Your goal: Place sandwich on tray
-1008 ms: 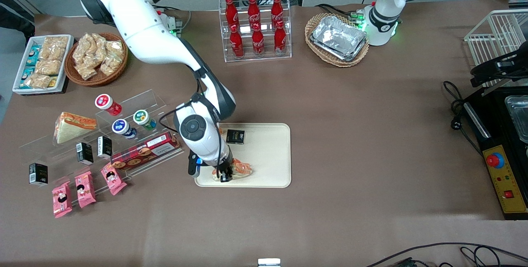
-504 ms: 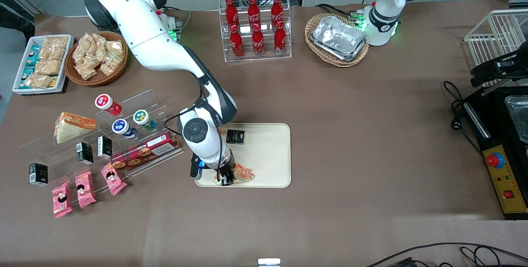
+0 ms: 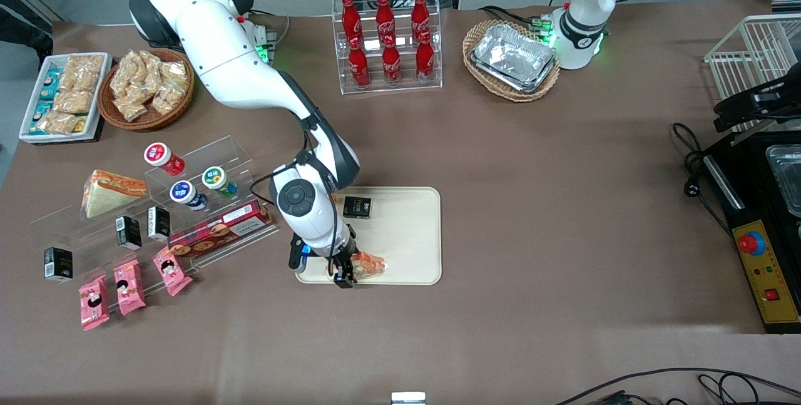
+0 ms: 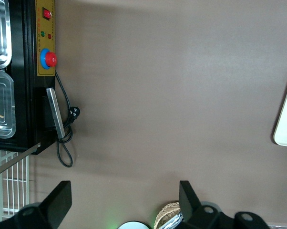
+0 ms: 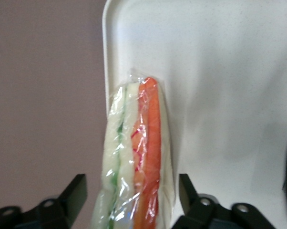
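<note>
Sandwich [image 5: 136, 157], a clear-wrapped white-bread wedge showing orange-red and green filling along its cut edge, stands on edge between the spread fingers [image 5: 74, 198] of the tool [image 3: 345, 273], over the cream tray [image 3: 407, 236] at its rim nearest the front camera.

The sandwich [image 5: 136, 157] is a wedge of white bread in shiny clear wrap. It stands on its edge, so you can see its stripes: white bread, a green line, and an orange-red line. It sits on the tray [image 3: 407, 236], close to the rim nearest the front camera and near the corner at the working arm's end. The tray is big, flat and cream-colored, with round corners and a low rim. It lies flat on the brown table.
</note>
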Controlling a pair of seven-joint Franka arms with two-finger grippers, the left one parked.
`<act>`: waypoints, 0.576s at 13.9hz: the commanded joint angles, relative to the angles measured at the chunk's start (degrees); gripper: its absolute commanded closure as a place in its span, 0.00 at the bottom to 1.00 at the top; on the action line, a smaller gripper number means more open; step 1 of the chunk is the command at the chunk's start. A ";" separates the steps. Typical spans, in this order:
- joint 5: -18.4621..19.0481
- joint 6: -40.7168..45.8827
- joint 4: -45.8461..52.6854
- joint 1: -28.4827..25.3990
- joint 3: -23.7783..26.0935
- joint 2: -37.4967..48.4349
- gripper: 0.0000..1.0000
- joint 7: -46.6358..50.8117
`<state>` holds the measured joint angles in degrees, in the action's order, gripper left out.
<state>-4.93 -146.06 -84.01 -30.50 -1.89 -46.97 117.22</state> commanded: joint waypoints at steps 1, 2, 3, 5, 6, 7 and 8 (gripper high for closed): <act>-1.40 0.95 0.26 0.35 -0.48 3.01 0.00 -0.23; -1.40 2.70 0.08 0.44 -0.48 4.77 0.00 -0.32; -1.31 5.24 -0.36 0.71 -0.65 7.22 0.00 -1.19; -1.48 12.26 -1.68 2.98 -0.57 12.32 0.00 -8.36; -1.49 16.47 -1.68 3.86 -0.65 14.60 0.00 -13.45; -1.49 19.82 -1.68 5.35 -0.65 16.80 0.00 -19.42; -1.49 22.98 -1.68 7.45 -0.57 18.56 0.00 -25.92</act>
<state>-4.97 -130.95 -83.30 -27.18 -2.81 -35.11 105.56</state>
